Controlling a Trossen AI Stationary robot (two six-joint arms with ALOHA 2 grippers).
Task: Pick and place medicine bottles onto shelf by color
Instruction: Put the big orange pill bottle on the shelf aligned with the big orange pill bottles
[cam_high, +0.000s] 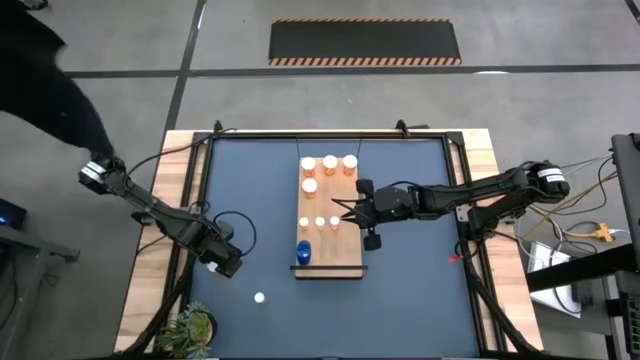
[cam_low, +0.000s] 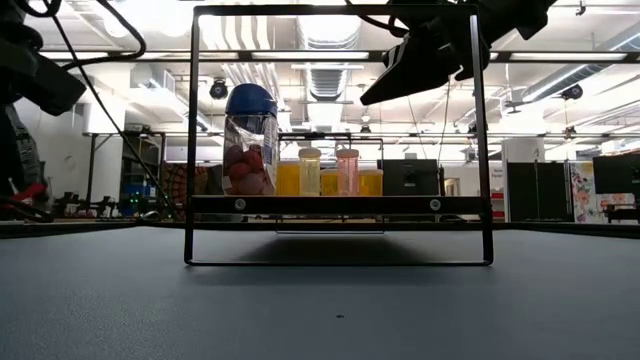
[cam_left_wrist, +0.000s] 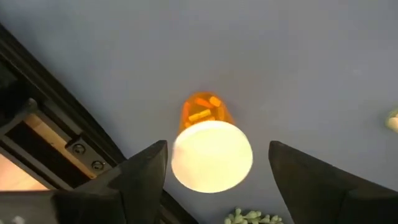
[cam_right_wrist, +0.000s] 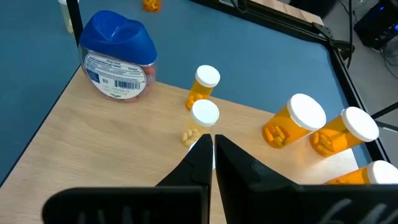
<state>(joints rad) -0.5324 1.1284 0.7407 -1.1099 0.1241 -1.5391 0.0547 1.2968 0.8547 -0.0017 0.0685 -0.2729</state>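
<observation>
The wooden shelf (cam_high: 340, 240) stands in the table's middle, and the low view shows it raised on a black frame (cam_low: 340, 204). On it stand several orange bottles with white caps (cam_high: 329, 162), smaller ones (cam_high: 320, 222) and the blue-capped bottle (cam_high: 303, 250). My right gripper (cam_right_wrist: 213, 142) is shut and hangs in the air over the shelf, beside the small bottles (cam_right_wrist: 205, 113). One orange bottle (cam_left_wrist: 208, 146) stands upright on the table mat near the front left. My left gripper (cam_left_wrist: 217, 168) is open, with its fingers on either side of that bottle, apart from it.
A green plant (cam_high: 195, 328) stands at the table's near left corner, close to the loose bottle (cam_high: 259, 297). The table's black frame rail (cam_left_wrist: 56, 124) runs beside my left gripper. A person's dark trouser leg shows at the far left.
</observation>
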